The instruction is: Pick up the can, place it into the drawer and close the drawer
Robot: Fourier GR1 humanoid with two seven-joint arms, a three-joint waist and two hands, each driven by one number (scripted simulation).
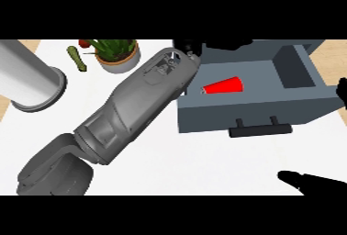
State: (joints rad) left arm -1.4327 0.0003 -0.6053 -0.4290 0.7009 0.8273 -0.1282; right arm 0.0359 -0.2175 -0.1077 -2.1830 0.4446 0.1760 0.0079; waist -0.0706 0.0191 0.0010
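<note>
The red tapered can (224,86) lies on its side inside the open grey box-like drawer (254,117), so only closing seems left; the left hand (203,45) hovers beyond its back edge, fingers unreadable; the right hand (311,182) rests open, low right.
</note>
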